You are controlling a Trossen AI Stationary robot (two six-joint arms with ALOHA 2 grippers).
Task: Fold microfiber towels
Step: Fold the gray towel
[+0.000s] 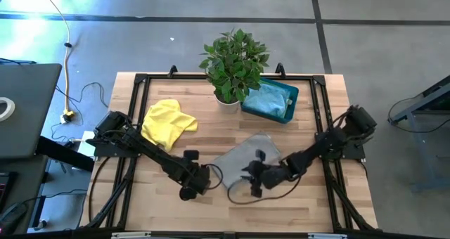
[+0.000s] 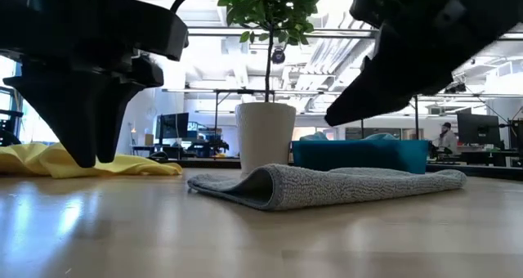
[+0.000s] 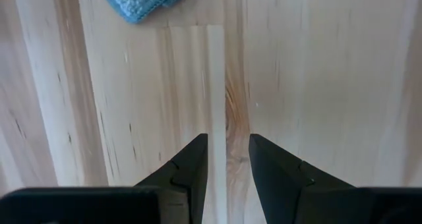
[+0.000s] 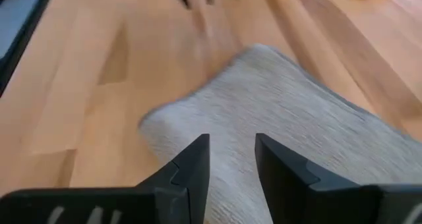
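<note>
The grey towel [image 1: 242,157] is lying near the middle of the wooden table [image 1: 309,204], folded over on itself, with a rounded fold facing the front edge in the low view [image 2: 270,188]. The right gripper [image 1: 254,185] is hovering over the front edge of this towel; its fingers [image 4: 191,168] are standing slightly spread with a narrow gap between them, pinching nothing, with grey cloth showing beneath and between them. The left gripper [image 1: 188,190] is hanging above bare wood just beside the towel's left end, its fingers [image 3: 191,165] likewise parted by a narrow gap and holding nothing. A blue cloth corner [image 3: 142,0] is showing at the far edge of the left wrist view. The yellow towel [image 1: 166,123] is lying crumpled toward the table's rear left, well apart from both grippers. A white pot with a leafy plant [image 1: 234,63] is standing at the rear centre, directly behind the grey towel, and just to its right a teal bin [image 1: 290,98] is sitting with a light blue towel [image 1: 267,100] inside. Cables are trailing across the floor left of the table [image 1: 70,91].
</note>
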